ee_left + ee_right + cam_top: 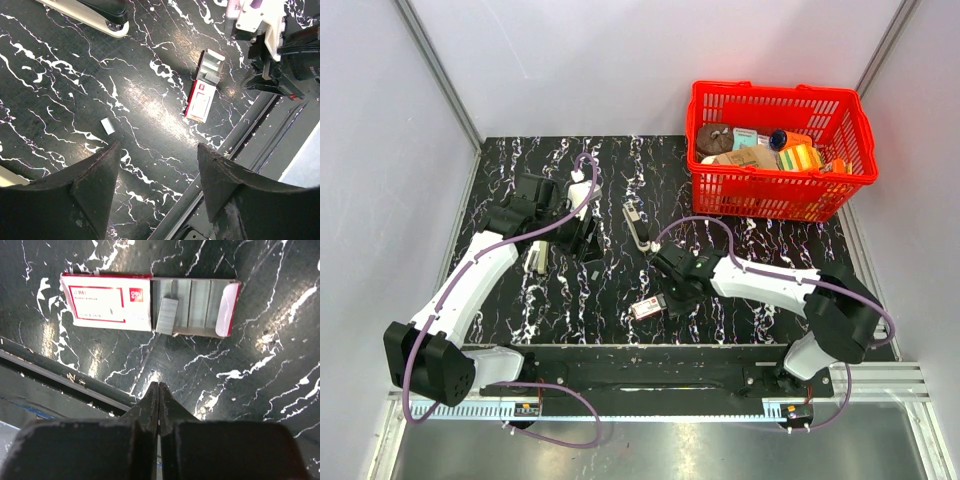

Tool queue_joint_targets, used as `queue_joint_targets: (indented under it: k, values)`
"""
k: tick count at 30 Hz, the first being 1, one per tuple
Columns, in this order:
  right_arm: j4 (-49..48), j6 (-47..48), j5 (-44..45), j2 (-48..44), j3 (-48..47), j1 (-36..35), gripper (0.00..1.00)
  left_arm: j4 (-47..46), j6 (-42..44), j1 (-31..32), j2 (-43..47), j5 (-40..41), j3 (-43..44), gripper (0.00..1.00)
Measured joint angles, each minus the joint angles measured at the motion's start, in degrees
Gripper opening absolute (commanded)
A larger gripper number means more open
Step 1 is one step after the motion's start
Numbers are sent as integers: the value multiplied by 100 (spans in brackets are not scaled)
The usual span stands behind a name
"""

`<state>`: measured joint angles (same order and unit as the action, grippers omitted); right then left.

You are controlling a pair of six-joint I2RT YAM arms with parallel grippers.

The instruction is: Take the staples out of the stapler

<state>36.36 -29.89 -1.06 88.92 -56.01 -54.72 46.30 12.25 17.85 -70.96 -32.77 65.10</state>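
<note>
The stapler [638, 228], slim, black and silver with a pale base, lies on the black marbled table between the two arms. Its pale end shows at the top left of the left wrist view [95, 15]. A red-and-white staple box [150, 305] lies with its tray slid out and staple strips inside. It also shows in the top view [648, 307] and the left wrist view [204, 94]. My left gripper [157, 145] is open and empty over the table, left of the stapler [585, 240]. My right gripper [159, 385] is shut on nothing, just beside the box [673, 290].
A red basket [775, 190] full of items stands at the back right. A small grey staple strip [107, 125] lies loose on the table. A pale and black object [537, 258] lies by the left arm. The table's front rail [235, 145] is close.
</note>
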Motion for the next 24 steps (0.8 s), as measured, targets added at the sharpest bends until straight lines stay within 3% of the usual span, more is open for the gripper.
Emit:
queue_joint_targets:
  k: [24]
  values:
    - [-527, 205, -170, 684, -214, 299, 0, 39, 44, 0, -2, -22, 0, 66]
